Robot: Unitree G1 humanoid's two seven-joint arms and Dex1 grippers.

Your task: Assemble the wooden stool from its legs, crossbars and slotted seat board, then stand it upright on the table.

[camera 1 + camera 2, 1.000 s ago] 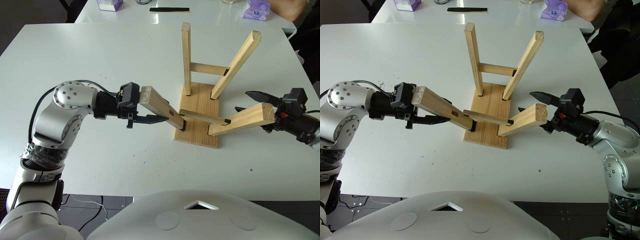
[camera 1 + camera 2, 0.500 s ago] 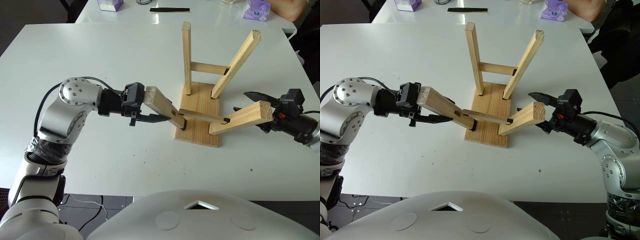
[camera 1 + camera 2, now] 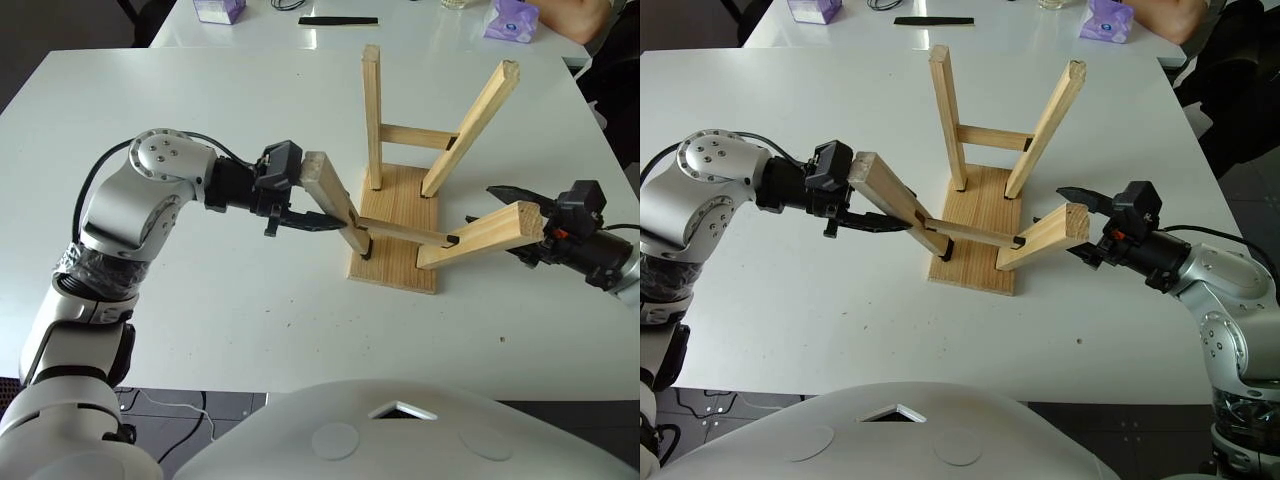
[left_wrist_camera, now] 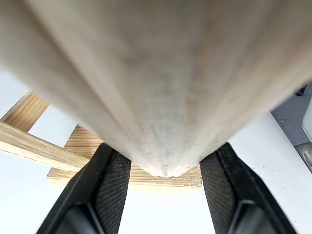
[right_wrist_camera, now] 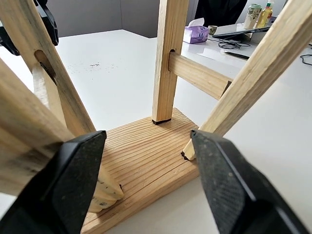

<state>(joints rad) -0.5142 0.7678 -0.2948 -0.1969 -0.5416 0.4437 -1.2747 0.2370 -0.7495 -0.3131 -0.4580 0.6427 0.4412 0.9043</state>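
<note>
My left gripper (image 3: 305, 215), clamped on the near left leg (image 3: 335, 205), has swung it steeper over the centre-frame seat board (image 3: 395, 270). The right gripper (image 3: 507, 222) sits open beside the right leg (image 3: 480, 235). Seating looks close.

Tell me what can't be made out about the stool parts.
Left wrist view: the blurred held leg covers most of the seat board.
Head views: whether that leg's foot sits in its slot is too small to tell.
Right wrist view: the other loose leg is cut off by the edge; a finger of the right pincer covers part of where it meets the board.
</note>
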